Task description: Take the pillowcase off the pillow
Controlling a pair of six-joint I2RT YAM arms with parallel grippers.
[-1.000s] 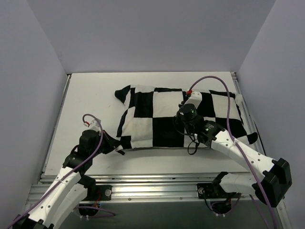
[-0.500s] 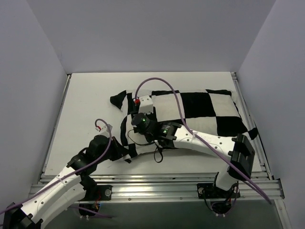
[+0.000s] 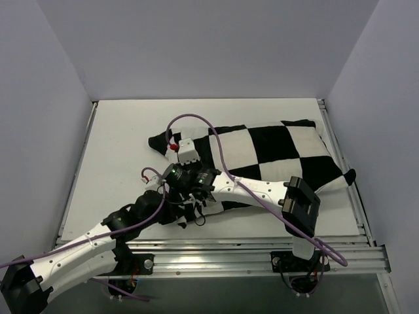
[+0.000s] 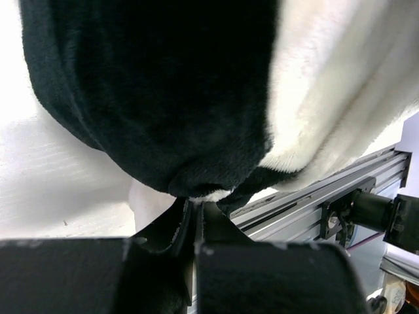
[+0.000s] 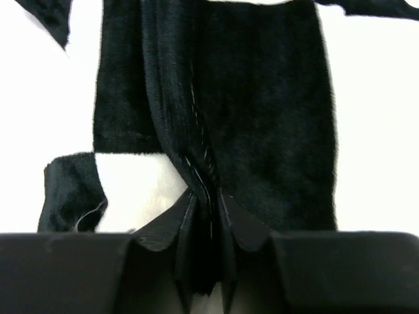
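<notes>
The black and white checkered pillowcase [image 3: 275, 154] lies across the white table, bulging, with the pillow hidden inside it. My left gripper [image 3: 178, 212] is at its near left corner, jaws shut on the fabric edge [image 4: 196, 193]; black and white plush [image 4: 163, 98] hangs just above the left gripper [image 4: 194, 204]. My right gripper [image 3: 190, 196] reaches across from the right to the same left end. In the right wrist view the right gripper [image 5: 208, 199] pinches a raised fold of the black fabric [image 5: 196, 144] between nearly closed jaws.
An aluminium rail [image 3: 216, 252] runs along the table's near edge, close under the left gripper [image 4: 314, 196]. Purple cables [image 3: 196, 121] loop over the pillowcase's left end. White walls stand on three sides. Bare table [image 3: 118, 144] lies to the left.
My right arm swung from the pillowcase's middle to its left end and closed on a fold. The left gripper moved right, still holding the corner. The pillowcase's left end bunched and shifted.
</notes>
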